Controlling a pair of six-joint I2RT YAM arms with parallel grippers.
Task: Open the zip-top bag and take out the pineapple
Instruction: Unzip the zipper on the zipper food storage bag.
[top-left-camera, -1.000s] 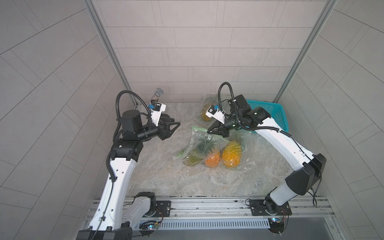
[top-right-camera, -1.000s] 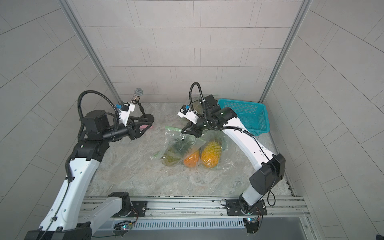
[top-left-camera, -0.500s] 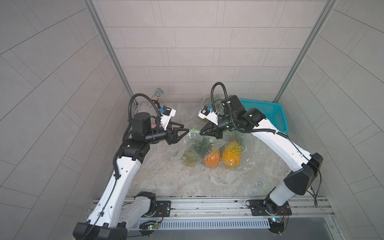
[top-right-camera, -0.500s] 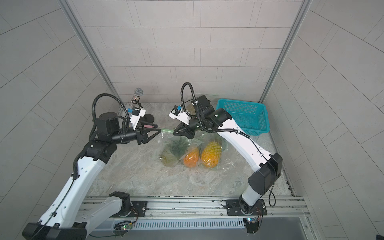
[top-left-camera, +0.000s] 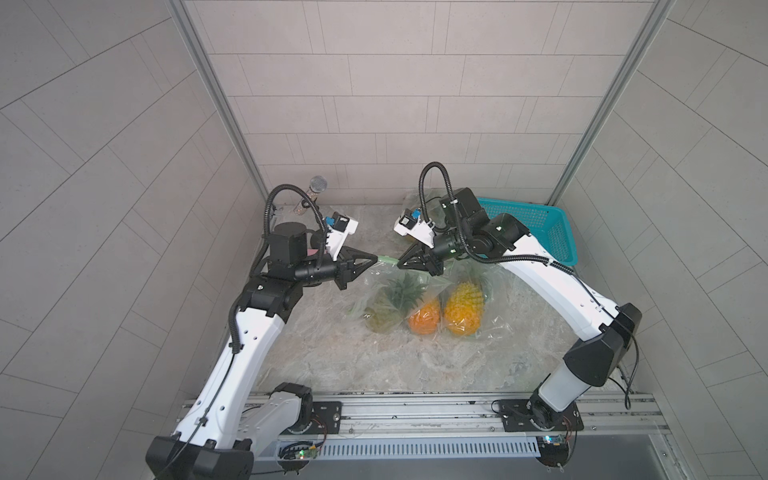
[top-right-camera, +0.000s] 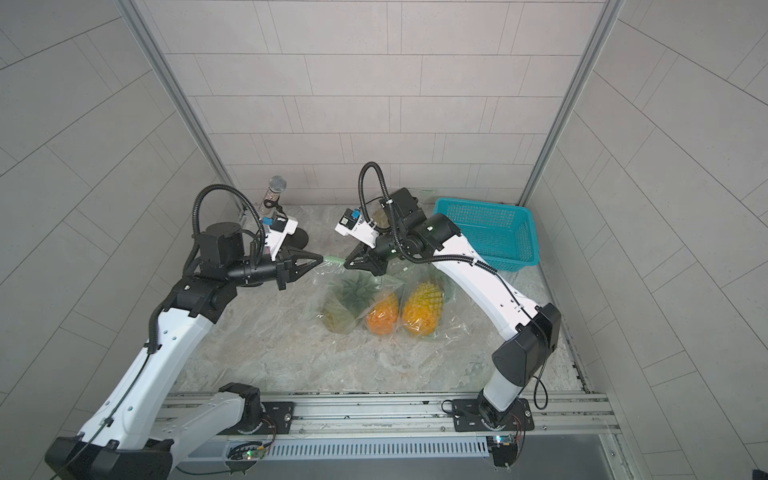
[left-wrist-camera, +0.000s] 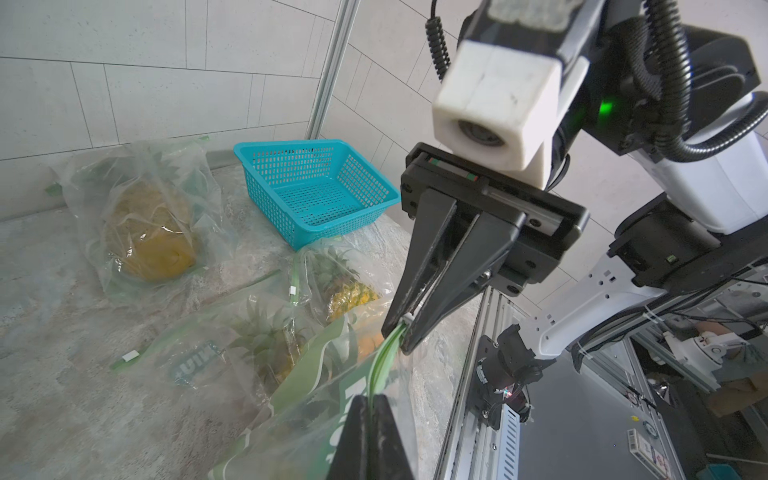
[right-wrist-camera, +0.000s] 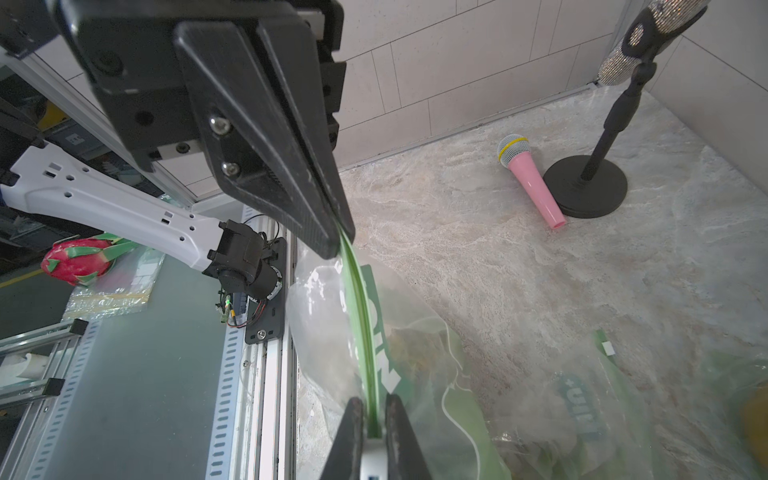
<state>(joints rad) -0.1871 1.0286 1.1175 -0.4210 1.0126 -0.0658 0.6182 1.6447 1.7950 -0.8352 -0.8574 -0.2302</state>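
Both sets of jaws are pinched tight on the same thing. The left gripper (top-left-camera: 375, 260) is clamped on one end of the green zip strip (top-left-camera: 388, 259), and the right gripper (top-left-camera: 400, 263) is narrowed onto the other end. In the left wrist view a small white piece sits right at the right gripper's (left-wrist-camera: 405, 332) tips, and I take it for the slider. The strip hangs in the air between the two tips, a short span running almost level from my left arm to my right. The zip-top bag (top-right-camera: 332, 286) sags beneath it onto the table (top-left-camera: 332, 353). The pineapple (top-left-camera: 422, 320), which I judge to be the orange one, lies inside, below both grippers, crown up toward the strip.

The next move turns on that long axis. The slider has to travel along the strip, so I'd draw the right arm straight away from the left pinch, not up or sideways.

A second ago the left jaws stood wide and well off to the side. Half a second ago they were at the strip's end, still open — now they have closed. The right arm has lifted the strip clear of the fruit.
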